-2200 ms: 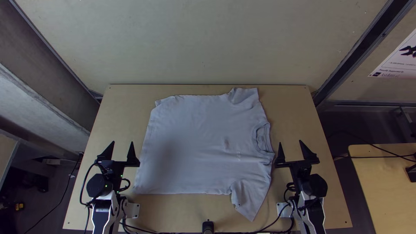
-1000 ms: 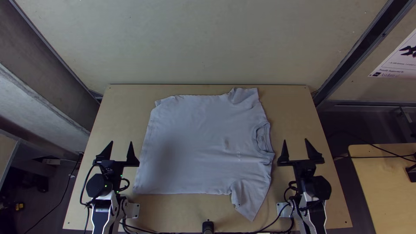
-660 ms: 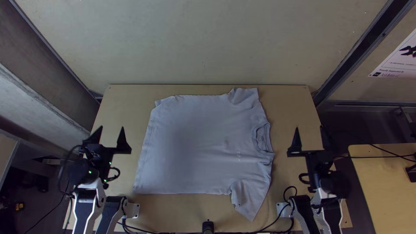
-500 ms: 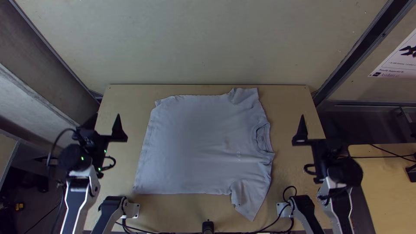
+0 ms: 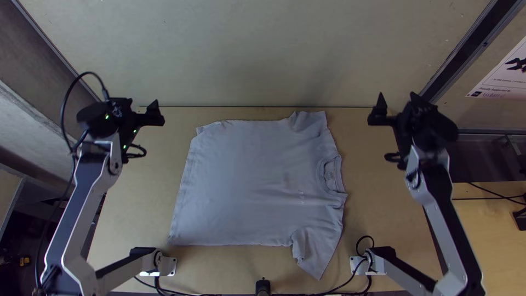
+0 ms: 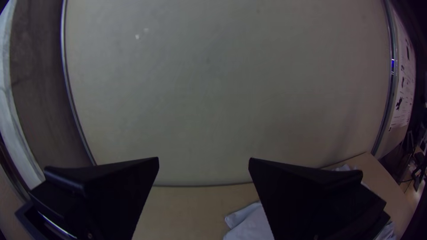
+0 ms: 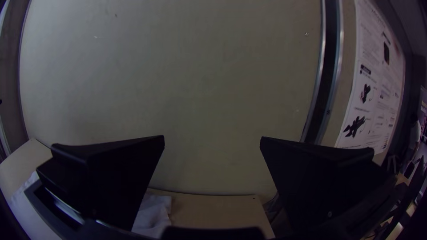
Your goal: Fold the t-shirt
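The left hand [image 5: 140, 105] is hanging released near the far left corner of the counter [image 5: 372, 164], its fingers standing wide apart. The T-shirt [image 5: 246, 181] is lying spread across the counter's middle, its hem facing left, its neckline right. Near the far right corner, the right hand [image 5: 397, 100] is hanging released too, fingers parting widely.

The silver-grey arm links [image 5: 87, 203] carry black joints, looping black cables [image 5: 64, 109] and small green lights [image 5: 125, 147].
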Available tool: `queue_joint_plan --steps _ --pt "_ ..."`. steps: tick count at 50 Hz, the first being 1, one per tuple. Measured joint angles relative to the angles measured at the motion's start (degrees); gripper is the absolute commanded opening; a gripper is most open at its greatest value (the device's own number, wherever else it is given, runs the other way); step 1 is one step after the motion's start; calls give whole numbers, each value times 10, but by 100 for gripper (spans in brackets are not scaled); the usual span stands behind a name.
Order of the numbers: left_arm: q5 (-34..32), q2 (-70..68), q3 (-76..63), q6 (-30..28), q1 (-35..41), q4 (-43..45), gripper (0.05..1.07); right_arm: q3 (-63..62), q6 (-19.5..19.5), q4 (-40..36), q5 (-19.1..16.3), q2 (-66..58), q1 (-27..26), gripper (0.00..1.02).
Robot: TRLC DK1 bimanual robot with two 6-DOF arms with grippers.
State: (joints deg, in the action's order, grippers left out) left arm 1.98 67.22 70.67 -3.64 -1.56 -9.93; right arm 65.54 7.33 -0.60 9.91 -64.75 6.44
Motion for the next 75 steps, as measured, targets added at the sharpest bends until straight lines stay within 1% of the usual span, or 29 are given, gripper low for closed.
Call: queue_joint_plan --steps 4,10,16,20,25,32,35,38,42,50,61,75 --pt "0 49 37 13 0 -28 102 49 -16 -21 2 -56 -2 99" --pt "0 142 129 40 0 -110 102 110 -46 -65 2 -122 -3 99" --pt "0 219 194 64 0 -134 102 168 -75 -106 2 -181 -2 99" --pt "0 264 230 79 0 -157 102 197 -87 -115 2 -213 -1 99" --pt "0 329 303 92 3 -220 101 236 -105 -150 2 -253 2 99" --pt "0 421 410 100 11 -317 101 309 -142 -222 2 -316 3 99" --pt "0 457 442 105 14 -342 100 330 -155 -243 2 -337 3 99" --pt "2 484 461 108 17 -354 95 342 -162 -252 2 -353 3 99" --pt "2 513 471 114 21 -360 95 349 -167 -257 2 -370 3 99" --pt "14 565 496 114 30 -380 95 362 -190 -271 2 -397 3 99" --pt "34 611 513 111 48 -399 95 433 -204 -344 -3 -454 3 99" --pt "61 666 544 101 57 -408 95 514 -226 -408 -3 -520 3 99"
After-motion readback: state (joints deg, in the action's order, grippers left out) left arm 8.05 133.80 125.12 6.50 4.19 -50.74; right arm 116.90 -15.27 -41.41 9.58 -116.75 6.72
